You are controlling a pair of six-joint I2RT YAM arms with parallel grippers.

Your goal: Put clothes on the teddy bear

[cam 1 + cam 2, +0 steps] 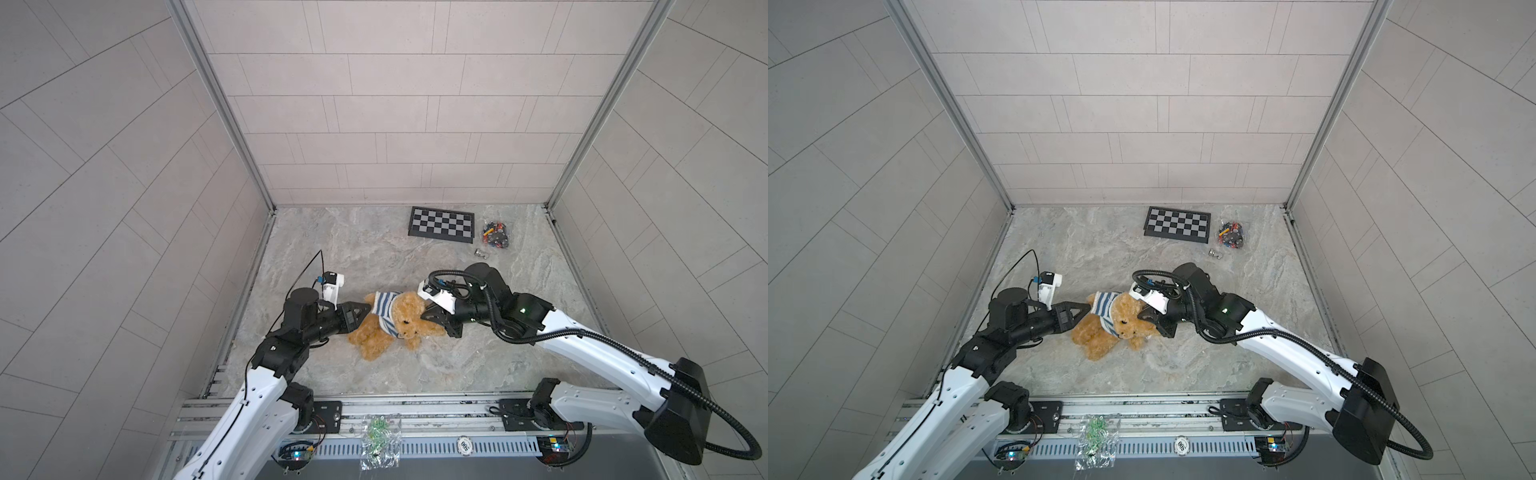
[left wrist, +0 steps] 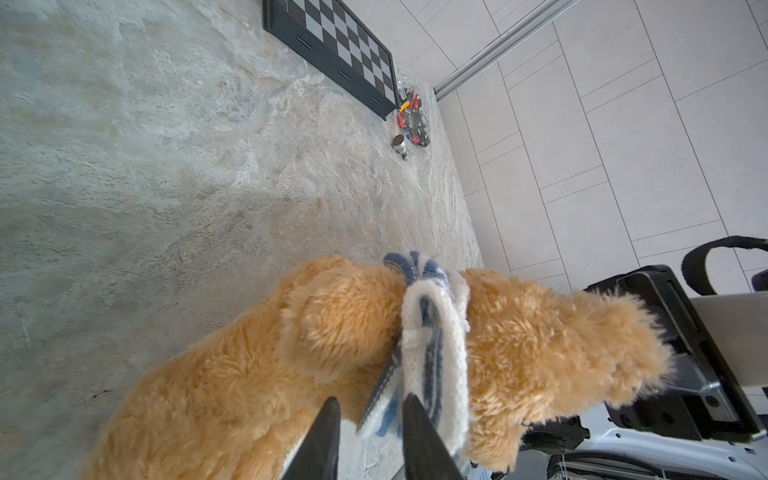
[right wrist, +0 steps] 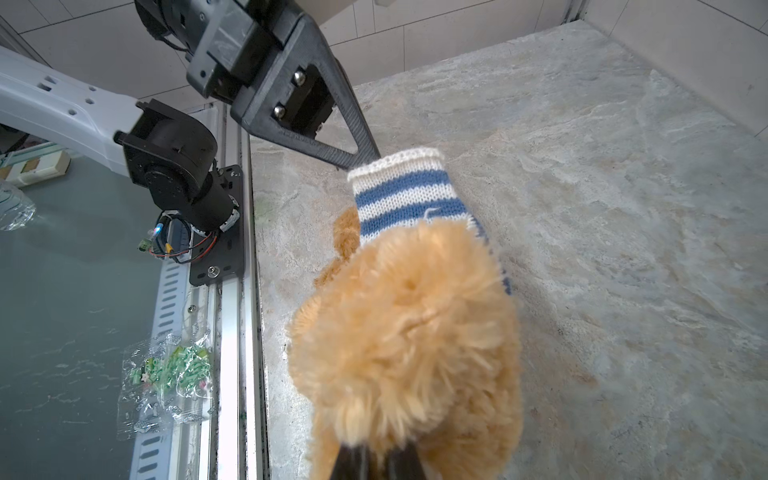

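Observation:
The golden-brown teddy bear [image 1: 370, 338] [image 1: 1092, 340] lies on the stone table between my two grippers. A blue-and-white striped sweater [image 1: 384, 307] [image 1: 1102, 305] is bunched around its neck and shoulder. My left gripper [image 1: 368, 307] [image 1: 1088, 306] is at the sweater's hem. In the left wrist view its fingers [image 2: 332, 415] stand apart, with the sweater's [image 2: 432, 332] loose edge between them. My right gripper [image 1: 426, 318] [image 1: 1142, 316] is at the bear's head. In the right wrist view it [image 3: 376, 453] is shut on the bear's [image 3: 407, 332] fur.
A folded chessboard [image 1: 441, 224] lies at the back. Beside it are a bag of small coloured parts [image 1: 494, 235] and a little metal piece [image 1: 481, 252]. A clear bag of green bits [image 1: 380, 440] rests on the front rail. Tiled walls close three sides.

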